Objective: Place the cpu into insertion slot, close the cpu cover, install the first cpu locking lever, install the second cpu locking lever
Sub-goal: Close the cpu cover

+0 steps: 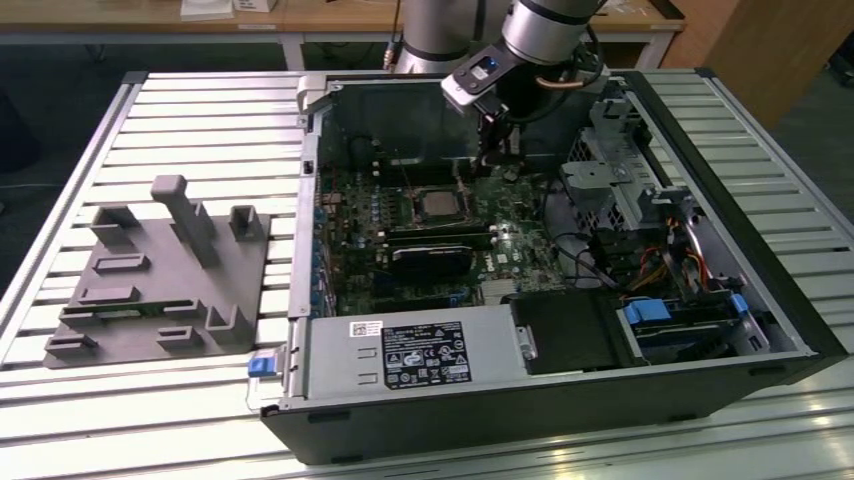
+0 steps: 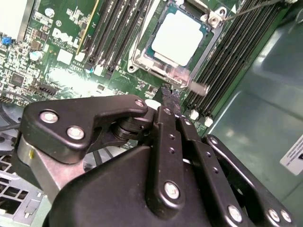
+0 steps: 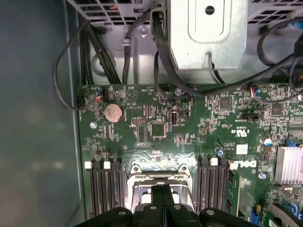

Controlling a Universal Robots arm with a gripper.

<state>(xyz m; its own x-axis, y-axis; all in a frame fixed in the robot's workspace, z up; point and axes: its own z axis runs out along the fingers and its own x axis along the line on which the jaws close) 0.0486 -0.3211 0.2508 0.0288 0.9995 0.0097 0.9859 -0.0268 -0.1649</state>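
the tool (image 2: 168,97), clenched on nothing, hovers just beside the cpu (image 2: 180,38) with the cpu cover (image 2: 141,52) still open.

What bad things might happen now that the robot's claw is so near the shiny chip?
1. The gripper hangs shut close beside the cpu cover. A small slip might scrape the cpu or the green board.
2. A thin locking lever seems to stick out unhooked, so the cover is not held down yet.
3. The memory slots sit right beside the socket and would be easy to bump.
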